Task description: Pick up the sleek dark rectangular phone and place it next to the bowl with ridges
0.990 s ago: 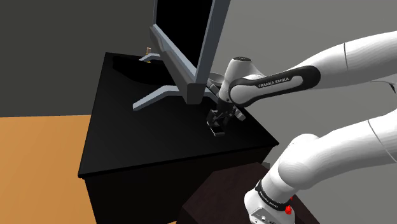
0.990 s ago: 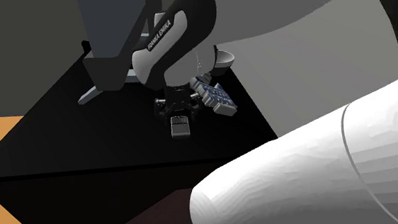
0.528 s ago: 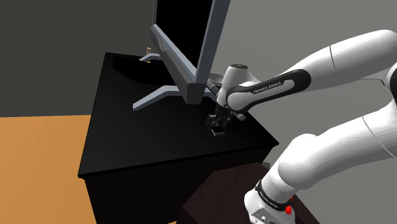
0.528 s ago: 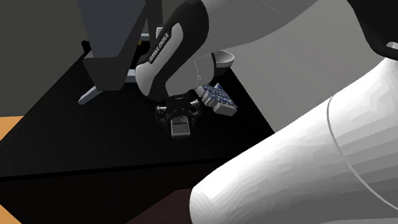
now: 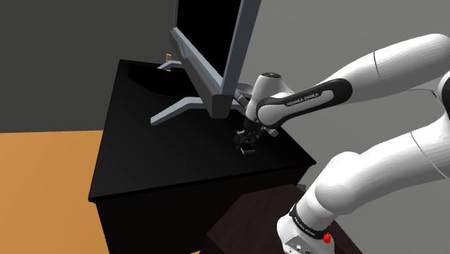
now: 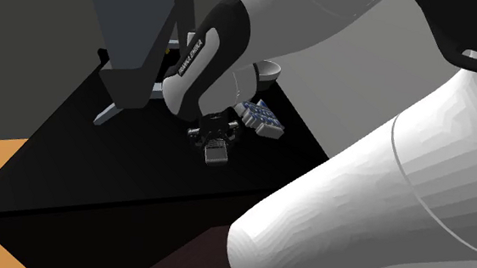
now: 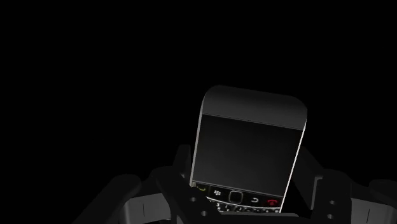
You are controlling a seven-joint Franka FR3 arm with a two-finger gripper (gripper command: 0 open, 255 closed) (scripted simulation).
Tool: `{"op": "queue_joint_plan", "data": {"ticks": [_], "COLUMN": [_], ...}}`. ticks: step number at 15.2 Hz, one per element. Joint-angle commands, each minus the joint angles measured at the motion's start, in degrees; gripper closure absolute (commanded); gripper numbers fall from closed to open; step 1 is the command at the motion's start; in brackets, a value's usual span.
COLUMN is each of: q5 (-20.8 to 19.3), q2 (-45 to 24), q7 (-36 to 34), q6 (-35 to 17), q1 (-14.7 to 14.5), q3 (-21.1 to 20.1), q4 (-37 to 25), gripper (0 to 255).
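Wrist view: open gripper [image 7: 245, 164] straddles the phone's long sides; its keypad end is nearest and its long axis points away.

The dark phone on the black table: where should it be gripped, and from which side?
By its two long edges, across the narrow width, coming straight down from above. The phone lies flat on the table, so only its thin sides offer opposing faces.

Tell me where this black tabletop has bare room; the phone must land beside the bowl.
Widest bare stretch: the tabletop between the monitor stand and its near edge. Around the bowl it is crowded: the keypad device, phone and gripper cluster there, leaving a narrow strip at the table's edge.
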State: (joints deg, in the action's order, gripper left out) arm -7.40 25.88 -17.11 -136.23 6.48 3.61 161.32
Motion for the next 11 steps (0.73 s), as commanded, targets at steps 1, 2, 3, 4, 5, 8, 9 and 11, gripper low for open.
{"op": "queue_joint_plan", "data": {"ticks": [1, 2, 3, 4, 5, 8, 9, 11], "q5": [-0.04, -0.03, -0.02, -0.01, -0.02, 0.07, 0.16, 0.33], "q2": [-0.04, -0.07, -0.06, -0.08, -0.09, 0.61, 1.29, 2.58], "q7": [0.01, 0.0, -0.02, -0.02, -0.01, 0.07, 0.15, 0.31], "q6": [0.03, 0.04, 0.05, 0.07, 0.05, 1.05, 2.1, 4.16], "q1": [0.04, 0.03, 0.01, 0.01, 0.02, -0.02, -0.05, -0.13], "q3": [0.04, 0.03, 0.01, 0.01, 0.02, -0.01, -0.03, -0.07], "q4": [0.09, 0.05, 0.05, 0.0, 0.02, -0.3, -0.67, -1.44], "gripper": [255, 255, 255, 255, 255, 255, 255, 255]}}
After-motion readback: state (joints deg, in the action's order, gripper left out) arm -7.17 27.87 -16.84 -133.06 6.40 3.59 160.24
